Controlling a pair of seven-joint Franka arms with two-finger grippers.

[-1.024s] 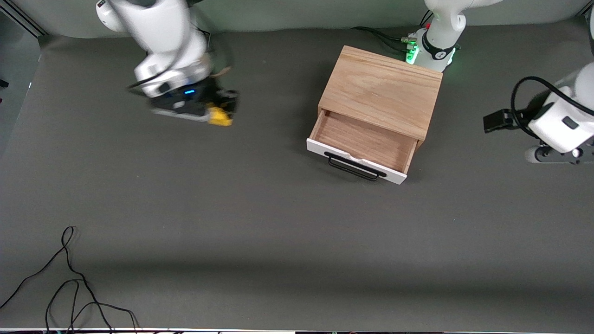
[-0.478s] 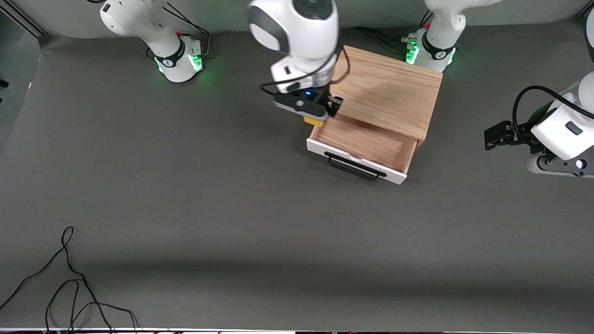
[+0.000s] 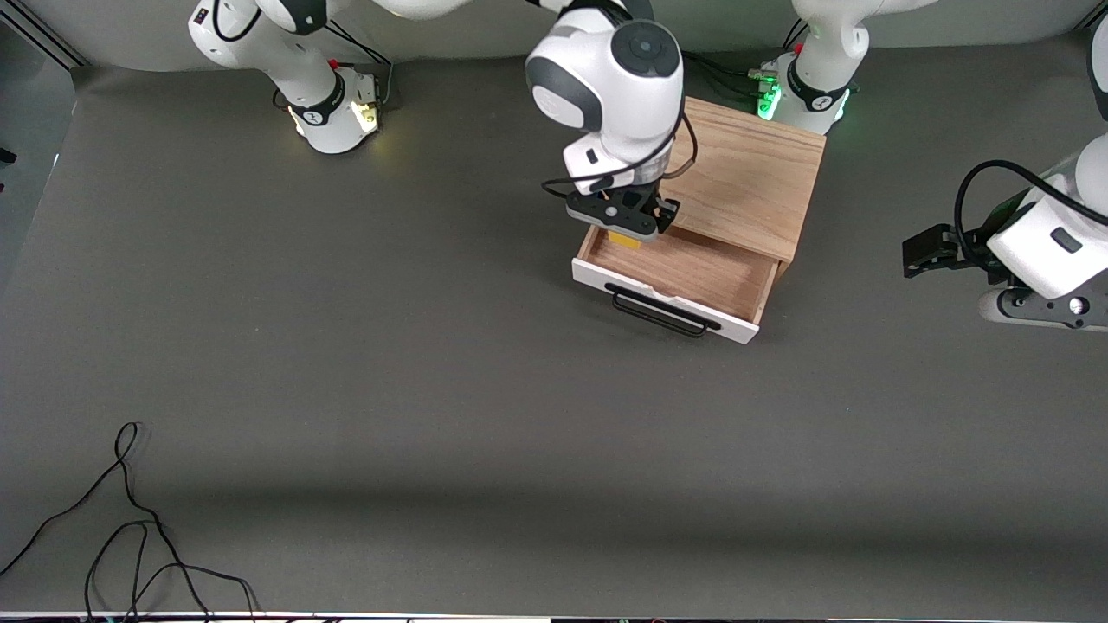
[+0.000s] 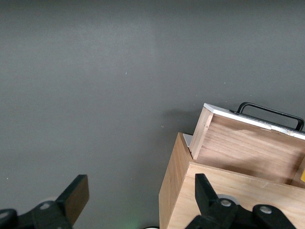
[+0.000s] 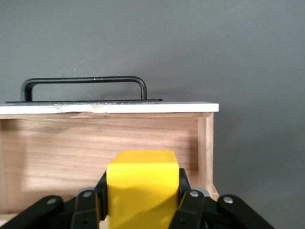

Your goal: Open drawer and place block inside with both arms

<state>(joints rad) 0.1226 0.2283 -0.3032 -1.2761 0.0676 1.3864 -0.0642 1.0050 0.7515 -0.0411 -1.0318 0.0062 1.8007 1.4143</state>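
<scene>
Table: dark grey, bearing the cabinet toward the left arm's end; loose black cable lying at the edge nearest the front camera, toward the right arm's end.
Cabinet: light oak box, set just in front of the left arm's green-lit base; seen from its side in the left wrist view.
Drawer: pulled out toward the front camera, light wood floor showing; white front and black bar handle at the near edge. Same handle and white front edge in the right wrist view, above the wooden inner wall.
Right arm: reaching from its base across to the cabinet, wrist over the cabinet's top corner toward the right arm's end.
Right gripper: over the open drawer, at the corner closest to the cabinet body on the right arm's side; clamped on the block, one black finger pressed to each side.
Left arm: waiting over bare table at its own end, well apart from the cabinet.
Left gripper: spread wide, nothing between the fingers; grey table and the cabinet's side below it.
Block: small yellow cube, held in the right gripper above the drawer floor; only a sliver showing under the gripper from the front, top face and one side plain in the right wrist view.
</scene>
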